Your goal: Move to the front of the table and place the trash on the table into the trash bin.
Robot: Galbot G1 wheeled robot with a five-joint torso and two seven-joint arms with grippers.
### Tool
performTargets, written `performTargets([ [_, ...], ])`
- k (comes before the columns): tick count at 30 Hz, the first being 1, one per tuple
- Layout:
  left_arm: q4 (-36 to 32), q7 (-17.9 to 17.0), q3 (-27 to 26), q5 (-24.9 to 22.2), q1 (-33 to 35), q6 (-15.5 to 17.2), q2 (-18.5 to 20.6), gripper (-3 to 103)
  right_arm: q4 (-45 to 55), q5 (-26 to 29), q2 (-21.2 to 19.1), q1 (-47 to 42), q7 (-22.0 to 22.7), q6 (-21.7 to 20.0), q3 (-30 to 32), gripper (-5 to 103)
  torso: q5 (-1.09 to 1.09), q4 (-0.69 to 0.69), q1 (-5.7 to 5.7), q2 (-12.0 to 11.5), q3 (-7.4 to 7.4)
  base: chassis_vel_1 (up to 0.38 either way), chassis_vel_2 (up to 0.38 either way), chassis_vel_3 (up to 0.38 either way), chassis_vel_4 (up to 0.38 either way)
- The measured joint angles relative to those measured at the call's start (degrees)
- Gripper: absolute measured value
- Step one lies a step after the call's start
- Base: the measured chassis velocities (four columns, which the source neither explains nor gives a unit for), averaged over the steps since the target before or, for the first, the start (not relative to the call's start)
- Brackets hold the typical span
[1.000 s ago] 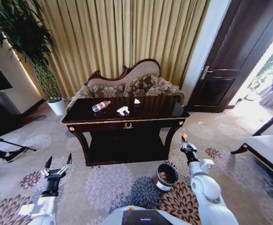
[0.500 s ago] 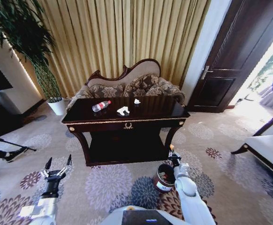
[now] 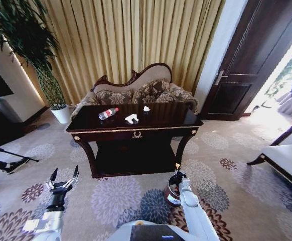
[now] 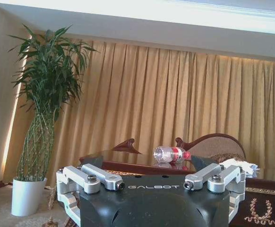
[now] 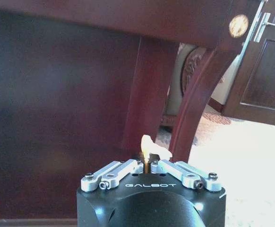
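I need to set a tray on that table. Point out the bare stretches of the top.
The table is bare across its right half, from the small paper scrap to the right corner, and along the front edge. The back left is crowded: bottle, crumpled paper, then the scrap.

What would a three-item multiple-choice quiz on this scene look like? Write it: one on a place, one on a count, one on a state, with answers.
1. Where is the right gripper?
A. above the trash bin
B. over the table
C. beside the plant pot

2. How many white paper scraps lie on the table?
A. none
B. two
C. five

3. How does the bottle rest?
A. upright
B. on its side
C. inside the bin

Answers: 1 A, the head view shows it over the bin's rim, shut on the yellowish scrap. 2 B, two white pieces sit beside the bottle. 3 B, it lies flat on the tabletop.
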Motion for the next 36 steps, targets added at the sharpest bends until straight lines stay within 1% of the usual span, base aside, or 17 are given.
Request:
performTargets([
  [1,0.0,0.0,0.0,0.0,0.0,0.0,0.0,100,0.0,0.0,0.0,0.0,0.0,0.0,0.0,2,0.00,0.00,0.00,0.0,0.00,0.000,0.000,0.000,0.000],
  [3,0.1,0.0,0.0,0.0,0.0,0.0,-0.1,100,-5.1,-1.4,0.3,2.6,0.8,0.3,0.5,2,0.00,0.00,0.00,0.0,0.00,0.000,0.000,0.000,0.000],
  [5,0.1,0.0,0.0,0.0,0.0,0.0,-0.1,100,-6.3,-1.8,0.4,3.2,1.1,0.3,0.7,2,0.01,0.00,0.00,0.0,0.00,0.000,0.000,0.000,0.000],
  [7,0.1,-0.1,0.0,0.0,-0.1,0.0,-0.1,100,-11.2,-4.7,0.8,5.8,2.1,1.3,1.6,2,-0.01,0.00,0.00,0.0,0.00,0.000,0.000,0.000,0.000],
  [8,0.1,-0.1,0.0,0.0,-0.1,0.0,-0.1,100,-11.2,-4.7,0.8,5.8,2.1,1.3,1.6,2,-0.01,0.00,0.00,0.0,0.00,0.000,0.000,0.000,0.000],
  [11,0.1,-0.1,0.0,0.0,-0.3,0.0,0.0,100,-16.4,-8.7,1.2,7.8,3.8,2.7,2.5,2,0.00,0.02,0.00,0.0,0.00,0.000,0.000,0.000,0.000],
  [12,0.1,-0.1,0.0,0.0,-0.3,0.0,0.0,100,-16.4,-8.7,1.2,7.8,3.8,2.7,2.5,2,0.00,0.02,0.00,0.0,0.00,0.000,0.000,0.000,0.000],
  [15,0.2,-0.2,0.0,-0.1,-0.4,0.0,0.0,100,-19.3,-10.9,1.1,7.9,4.2,3.0,2.8,2,0.00,-0.01,0.00,0.0,0.00,0.000,0.000,0.000,0.000],
  [24,0.7,-0.2,0.3,0.0,-0.5,0.0,0.2,100,-24.7,-12.0,0.5,8.7,5.3,3.8,2.9,2,0.00,-0.01,0.00,0.0,0.00,0.000,0.000,0.000,0.000],
  [33,0.5,-0.2,0.2,-0.2,-0.3,0.0,0.5,100,-29.6,-13.3,-0.1,11.1,7.9,4.0,2.8,2,0.00,0.00,0.00,0.0,0.00,0.000,0.000,0.000,0.000],
  [34,0.5,-0.2,0.2,-0.2,-0.3,0.0,0.5,100,-29.9,-13.5,-0.1,11.3,8.1,4.0,2.8,-1,0.00,0.00,-0.01,0.0,0.00,0.000,0.000,0.000,0.000],
  [35,0.4,-0.2,0.2,-0.3,-0.2,0.0,0.5,100,-30.1,-13.9,-0.2,11.4,8.6,4.0,2.8,2,0.00,0.00,0.00,0.0,0.00,0.000,0.000,0.000,0.000],
  [36,0.4,-0.2,0.1,-0.5,-0.1,0.0,0.5,100,-30.0,-14.4,-0.2,11.4,8.9,4.0,2.8,8,0.00,0.00,-0.01,0.0,0.00,0.000,0.000,0.000,0.000],
])
